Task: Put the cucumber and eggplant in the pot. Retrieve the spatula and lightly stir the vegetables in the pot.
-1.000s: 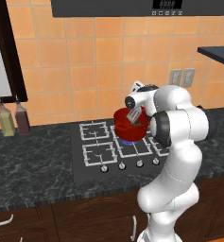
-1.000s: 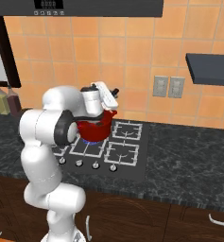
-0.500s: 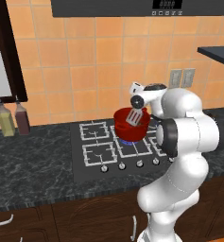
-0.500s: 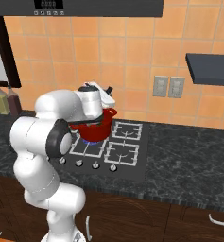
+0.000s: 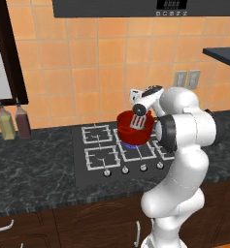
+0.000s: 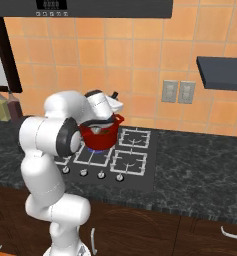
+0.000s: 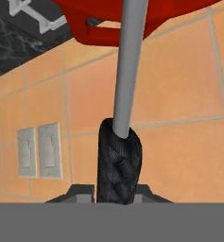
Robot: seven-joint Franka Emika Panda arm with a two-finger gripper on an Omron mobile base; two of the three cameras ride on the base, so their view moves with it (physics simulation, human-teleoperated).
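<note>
Pincer (image 7: 114,198) closed on spatula (image 5: 140,121) by dark textured grip, frame centre; head over pot (image 5: 132,131). Spatula likely light, stiff; ribbed handle resists slipping.

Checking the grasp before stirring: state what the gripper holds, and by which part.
The gripper is shut on the spatula, a slotted silver-grey turner, holding it by the dark textured grip at the handle's end; its head is over the bright red pot.
</note>
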